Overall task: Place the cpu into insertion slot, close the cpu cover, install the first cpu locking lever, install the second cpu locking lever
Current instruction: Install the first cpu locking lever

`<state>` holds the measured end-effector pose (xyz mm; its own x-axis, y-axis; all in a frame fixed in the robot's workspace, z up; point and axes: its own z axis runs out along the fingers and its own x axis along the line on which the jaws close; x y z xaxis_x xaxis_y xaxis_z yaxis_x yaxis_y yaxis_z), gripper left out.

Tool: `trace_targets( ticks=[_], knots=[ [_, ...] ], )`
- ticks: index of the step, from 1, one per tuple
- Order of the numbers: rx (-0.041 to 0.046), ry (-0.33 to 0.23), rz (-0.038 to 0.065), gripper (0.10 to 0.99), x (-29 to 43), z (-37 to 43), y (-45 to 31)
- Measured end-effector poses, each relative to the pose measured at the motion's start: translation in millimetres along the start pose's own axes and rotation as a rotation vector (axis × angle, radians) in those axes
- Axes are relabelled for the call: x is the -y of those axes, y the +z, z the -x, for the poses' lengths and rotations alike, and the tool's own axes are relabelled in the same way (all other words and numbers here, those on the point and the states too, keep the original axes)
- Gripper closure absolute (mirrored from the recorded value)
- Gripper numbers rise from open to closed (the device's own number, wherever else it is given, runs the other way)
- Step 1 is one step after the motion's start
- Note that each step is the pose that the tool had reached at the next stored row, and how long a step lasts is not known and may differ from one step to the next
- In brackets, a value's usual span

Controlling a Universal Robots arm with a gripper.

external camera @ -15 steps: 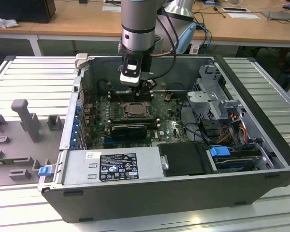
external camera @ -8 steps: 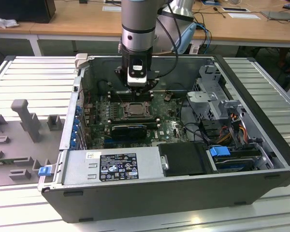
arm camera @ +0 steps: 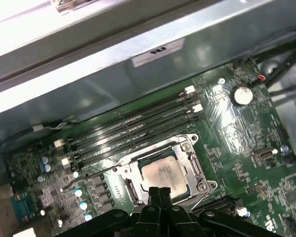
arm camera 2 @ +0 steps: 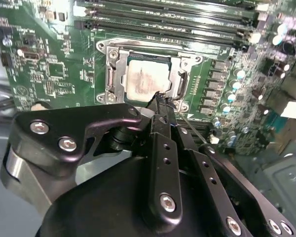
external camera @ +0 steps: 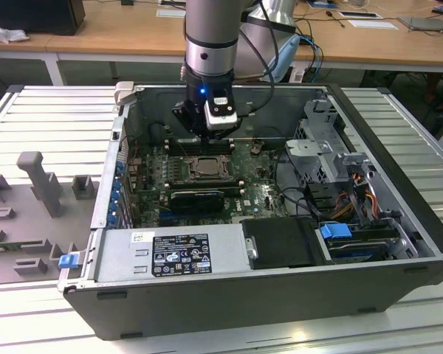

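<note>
The cpu point(arm camera 2: 145, 79) lies flat in the insertion slot point(arm camera 2: 104, 48), silver top up, on the green motherboard. The cpu cover point(arm camera 2: 119, 69) lies down over it, its window framing the chip. My gripper point(arm camera 2: 160, 98) is shut, its black fingertips pressed together at the socket's edge, right beside the cpu's corner. A thin wire locking lever point(arm camera 2: 190, 126) runs out from beside the fingertips. In the first wrist view the gripper point(arm camera: 158, 190) stands over the near edge of the cpu point(arm camera: 163, 170). In the exterior view the gripper point(external camera: 210, 144) hangs just above the socket point(external camera: 207, 168).
Long black memory slots point(arm camera: 133, 126) run along one side of the socket. The grey case wall point(arm camera: 138, 74) rises behind them. Capacitors point(arm camera 2: 234, 94) line the socket's other side. A power supply point(external camera: 170, 254) and drive cage point(external camera: 332, 158) fill the open case.
</note>
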<state>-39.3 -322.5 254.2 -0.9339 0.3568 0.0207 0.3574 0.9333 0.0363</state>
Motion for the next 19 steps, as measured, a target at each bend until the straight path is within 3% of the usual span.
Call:
trace_targets(
  ticks=[13,19],
  knots=[
    [-0.0056,-0.156,-0.003,0.980,0.0,0.0,0.0],
    [-0.0097,-0.266,-0.005,0.980,0.0,0.0,0.0]
  ],
)
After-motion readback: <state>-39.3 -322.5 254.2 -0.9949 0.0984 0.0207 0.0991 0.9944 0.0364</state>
